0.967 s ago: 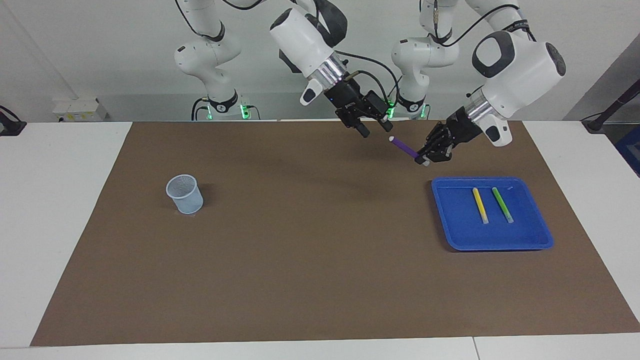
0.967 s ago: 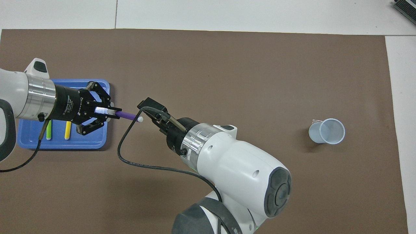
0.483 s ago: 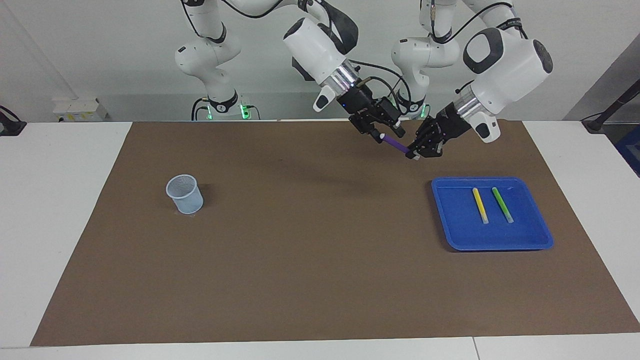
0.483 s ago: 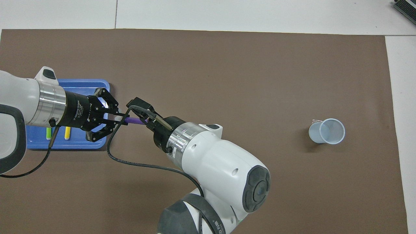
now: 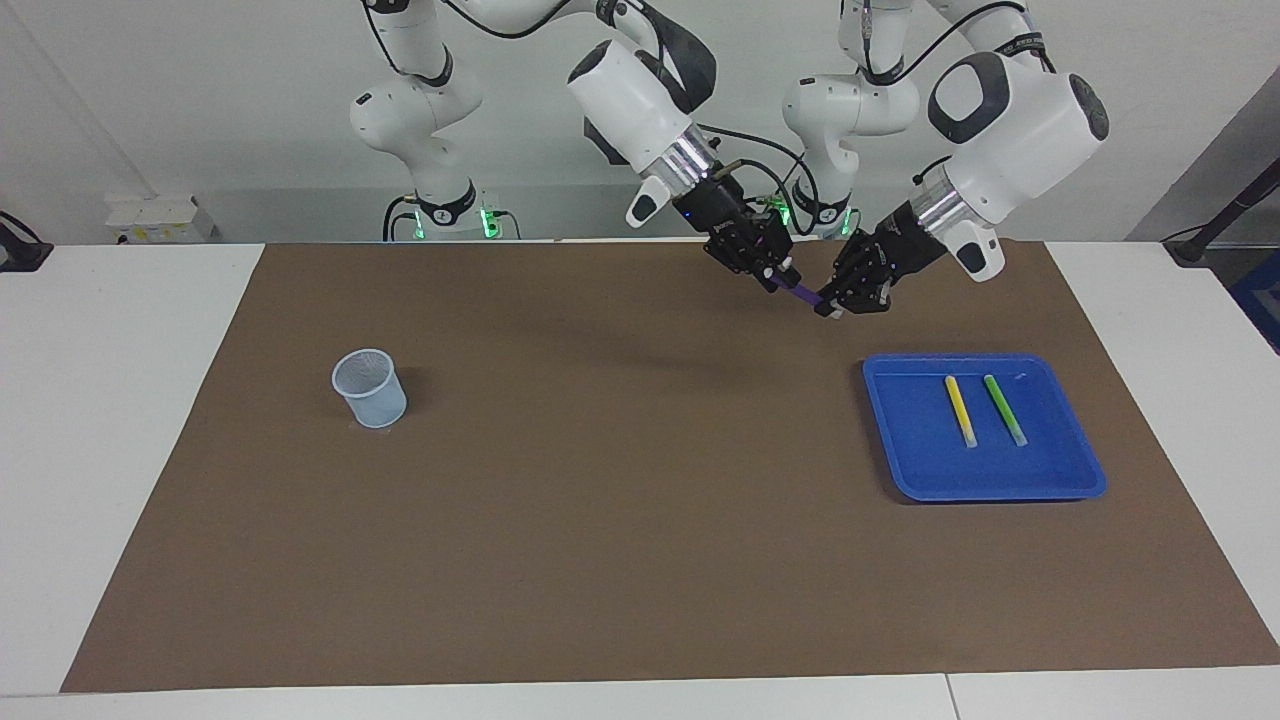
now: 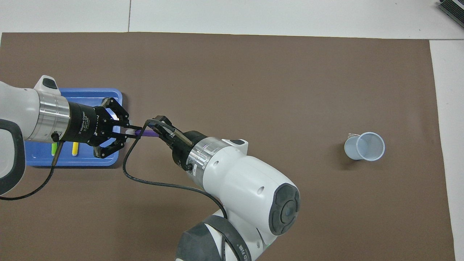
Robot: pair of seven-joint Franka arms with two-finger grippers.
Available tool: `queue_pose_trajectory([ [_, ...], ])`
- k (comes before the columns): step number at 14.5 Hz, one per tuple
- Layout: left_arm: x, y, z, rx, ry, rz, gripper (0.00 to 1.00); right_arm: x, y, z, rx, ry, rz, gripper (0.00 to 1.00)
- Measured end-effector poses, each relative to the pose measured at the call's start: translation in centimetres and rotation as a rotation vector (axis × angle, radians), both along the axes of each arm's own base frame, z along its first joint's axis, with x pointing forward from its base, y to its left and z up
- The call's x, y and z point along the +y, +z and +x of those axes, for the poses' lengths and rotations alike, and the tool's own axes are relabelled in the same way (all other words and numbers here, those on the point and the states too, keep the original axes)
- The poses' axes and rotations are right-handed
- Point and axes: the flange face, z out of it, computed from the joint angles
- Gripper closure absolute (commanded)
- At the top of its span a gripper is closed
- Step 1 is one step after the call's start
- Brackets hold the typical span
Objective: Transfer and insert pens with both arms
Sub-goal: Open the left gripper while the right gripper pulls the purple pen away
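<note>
Right gripper newly around purple pen

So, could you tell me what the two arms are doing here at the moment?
They are passing a purple pen between them in mid-air, over the brown mat. The left gripper is shut on one end, and the right gripper is at the other end, though its grip can't be confirmed. A yellow pen and a green pen lie in the blue tray. The cup stands toward the right arm's end.
</note>
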Motion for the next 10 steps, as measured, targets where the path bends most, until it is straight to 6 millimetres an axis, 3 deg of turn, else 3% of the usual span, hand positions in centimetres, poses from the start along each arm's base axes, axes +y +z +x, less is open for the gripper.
queue_pose_trajectory([
  [3, -0.03, 0.02, -0.04, 0.001, 0.001, 0.0, 1.0, 0.0, -0.01, 0.0, 0.0, 0.0, 0.0, 0.74],
  [7, 0.1, 0.15, -0.01, 0.0, 0.012, -0.004, 1.0, -0.03, -0.28, -0.03, 0.004, 0.001, -0.004, 1.0],
  [10, 0.21, 0.19, -0.02, -0.002, 0.015, -0.004, 1.0, -0.06, -0.47, -0.04, 0.008, 0.001, -0.008, 1.0],
])
